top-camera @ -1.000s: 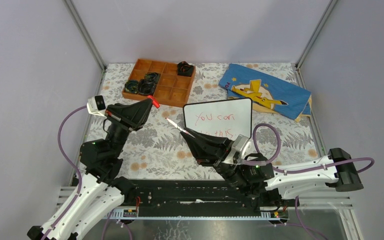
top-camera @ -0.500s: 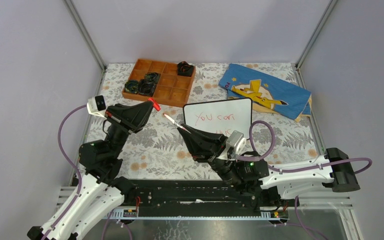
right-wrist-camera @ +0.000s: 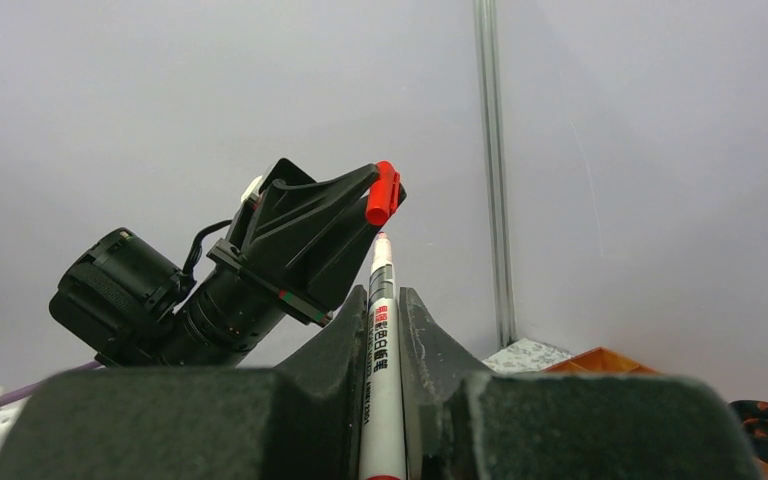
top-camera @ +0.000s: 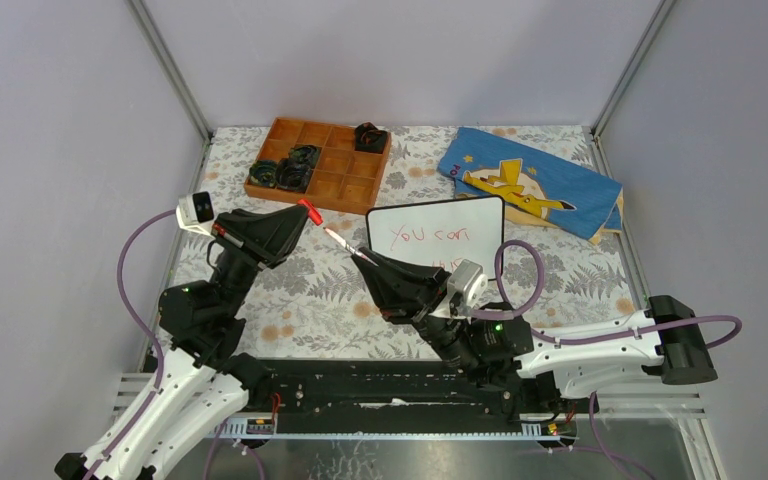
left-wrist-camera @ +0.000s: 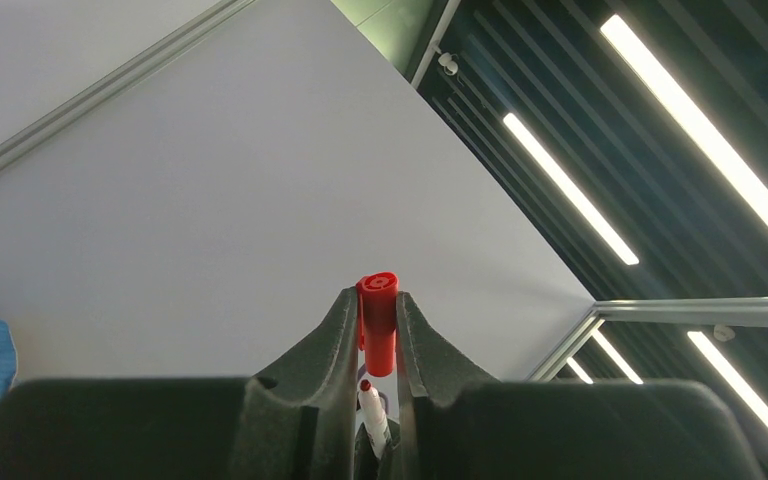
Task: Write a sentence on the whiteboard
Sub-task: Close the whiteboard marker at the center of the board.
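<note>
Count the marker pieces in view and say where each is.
2. The red cap is clamped in the left gripper; the uncapped marker is clamped in the right gripper, tip pointing toward the cap. More could be hidden behind the arms.

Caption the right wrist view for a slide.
Right gripper holding an uncapped marker, its tip close to the red cap clamped in the left gripper.

Pale lilac-grey wall panels [top-camera: 390,60] close in the table on three sides, joined at the back corners by slanting aluminium posts [top-camera: 172,70]. The tabletop [top-camera: 310,290] wears a white covering printed with grey ferns and orange flowers — overhead, a dark slatted ceiling [left-wrist-camera: 520,60] carries long bright strip lights [left-wrist-camera: 568,186]
</note>
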Controlling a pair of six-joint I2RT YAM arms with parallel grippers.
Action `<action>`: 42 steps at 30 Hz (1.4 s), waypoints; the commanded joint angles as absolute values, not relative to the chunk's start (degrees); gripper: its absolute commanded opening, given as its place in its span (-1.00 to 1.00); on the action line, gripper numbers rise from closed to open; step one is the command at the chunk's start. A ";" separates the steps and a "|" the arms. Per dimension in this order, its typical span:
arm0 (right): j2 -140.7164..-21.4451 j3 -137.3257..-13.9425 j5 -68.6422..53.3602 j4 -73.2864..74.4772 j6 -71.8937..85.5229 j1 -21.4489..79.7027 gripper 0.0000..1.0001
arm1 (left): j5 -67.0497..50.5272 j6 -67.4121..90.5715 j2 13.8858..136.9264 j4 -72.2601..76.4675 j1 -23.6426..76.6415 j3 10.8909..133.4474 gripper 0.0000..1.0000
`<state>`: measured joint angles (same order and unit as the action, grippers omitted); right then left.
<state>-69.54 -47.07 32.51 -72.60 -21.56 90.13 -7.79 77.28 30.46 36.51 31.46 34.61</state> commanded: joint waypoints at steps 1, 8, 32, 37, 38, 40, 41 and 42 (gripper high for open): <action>-69.43 -49.85 33.87 -76.48 -20.92 89.53 -1.00 | -9.38 77.44 29.79 39.47 31.55 34.27 -1.00; -69.35 -49.76 33.71 -76.86 -20.57 89.39 -1.00 | -9.49 77.68 29.75 39.12 31.55 33.87 -1.00; -70.03 -50.00 33.88 -77.71 -20.39 89.12 -1.00 | -11.19 77.68 29.97 39.19 31.51 33.75 -1.00; -70.44 -50.24 34.01 -77.91 -20.46 89.04 -1.00 | -11.71 77.87 30.28 39.18 31.55 33.74 -1.00; -70.48 -50.27 34.01 -77.97 -20.50 88.96 -1.00 | -11.82 77.87 30.32 39.12 31.55 33.75 -1.00; -70.72 -50.35 33.99 -78.44 -21.15 88.97 -1.00 | -12.03 78.03 30.32 39.40 31.51 33.70 -1.00; -70.89 -50.40 33.98 -78.63 -21.58 88.95 -1.00 | -12.09 78.05 30.32 39.43 31.55 33.66 -1.00; -71.07 -50.49 34.01 -78.88 -21.92 88.95 -1.00 | -12.19 78.05 30.32 39.46 31.55 33.62 -1.00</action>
<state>-70.63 -47.37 32.53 -74.13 -20.75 89.56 -10.13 77.58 30.52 36.51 31.46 34.00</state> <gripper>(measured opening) 0.159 0.218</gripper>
